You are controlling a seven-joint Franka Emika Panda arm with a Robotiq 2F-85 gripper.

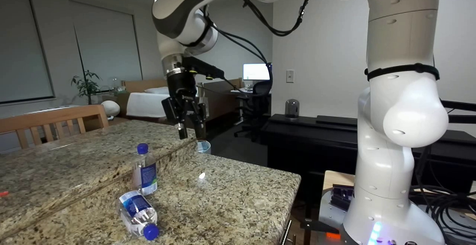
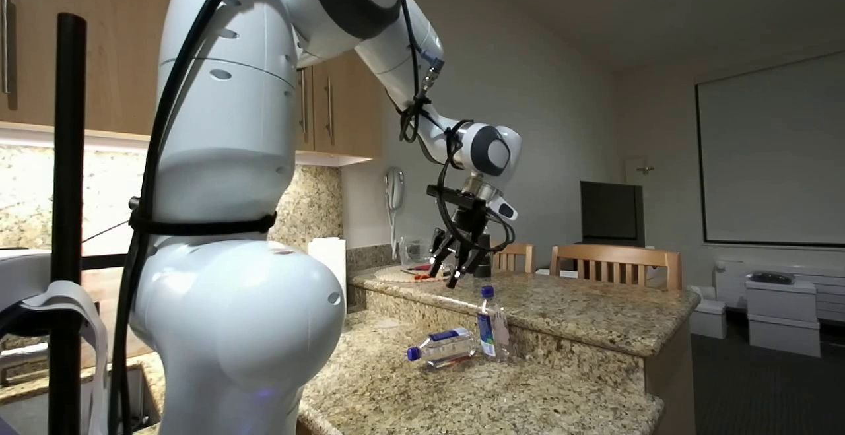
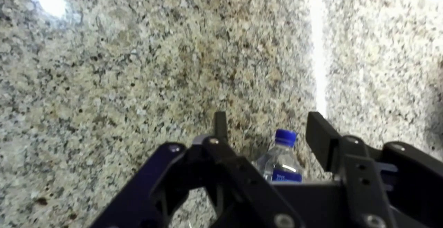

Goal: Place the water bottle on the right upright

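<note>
Foremost, the white robot arm (image 2: 228, 177) reaches over the lower granite counter (image 1: 241, 193). Its gripper (image 3: 270, 131), jaws well apart and gripping nothing, hangs higher than, and clear of, the water bottle (image 1: 138, 213), which lies on its side just beside a standing bottle (image 1: 145, 172).

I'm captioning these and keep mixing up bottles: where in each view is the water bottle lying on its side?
In an exterior view: lying water bottle, lower left, cap toward lower right.
In an exterior view: lying water bottle, below centre, cap pointing left.
Wrist view: a blue-capped bottle, below right of centre, part-hidden by the gripper; probably this one, not certain.
Landmark in all three: granite counter.
</note>
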